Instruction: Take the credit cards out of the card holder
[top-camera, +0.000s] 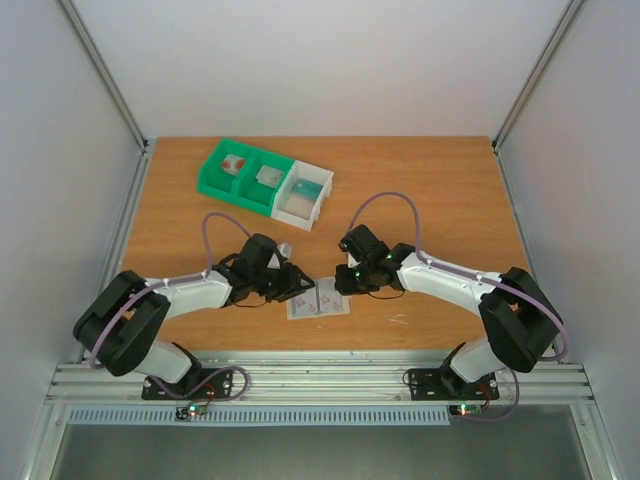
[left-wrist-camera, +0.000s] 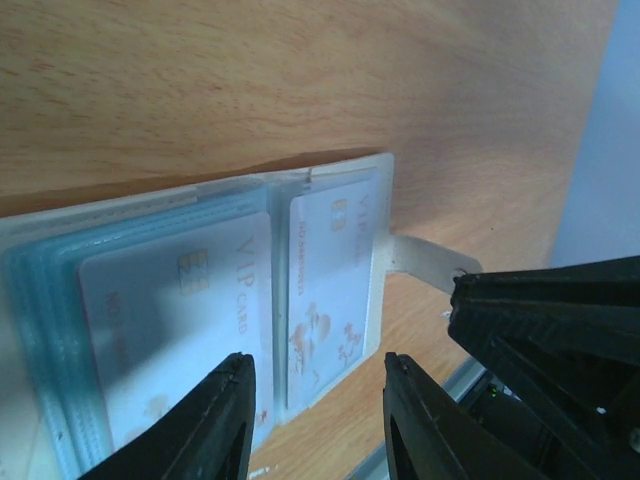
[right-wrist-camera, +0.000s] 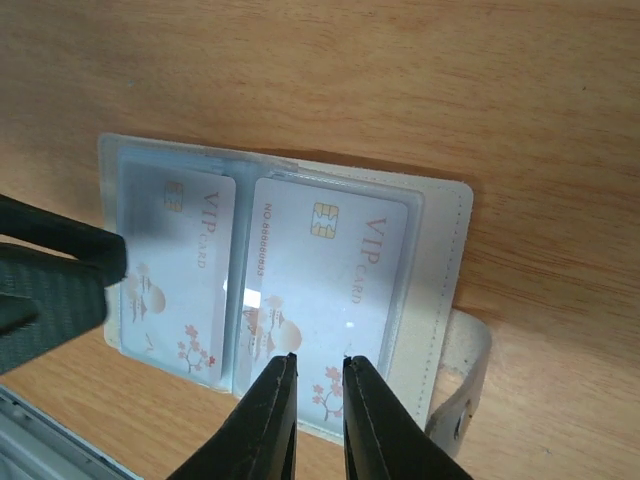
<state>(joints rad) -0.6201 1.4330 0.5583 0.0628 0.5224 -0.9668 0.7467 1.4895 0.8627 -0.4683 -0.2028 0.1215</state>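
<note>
Currently the card holder (right-wrist-camera: 445, 240) lies open on the bench (right-wrist-camera: 300, 70) between both arms, its credit cards (right-wrist-camera: 335, 270) inside seemingly slick, floppy sleeves. The left gripper (left-wrist-camera: 318, 372) hangs jaws apart; the right gripper (right-wrist-camera: 318, 362) is nearly together at one card's edge, grip unclear. Thin, stiff cards should slide out if pinched at an exposed edge.

You have on the tabletop (top-camera: 450, 200): one card holder (right-wrist-camera: 445, 250), two panels; two credit cards (right-wrist-camera: 330, 280), white with red marks, one per panel; one compartment tray (top-camera: 235, 198), three compartments; two grippers, the left gripper (left-wrist-camera: 318, 365) and the right gripper (right-wrist-camera: 320, 362).
</note>
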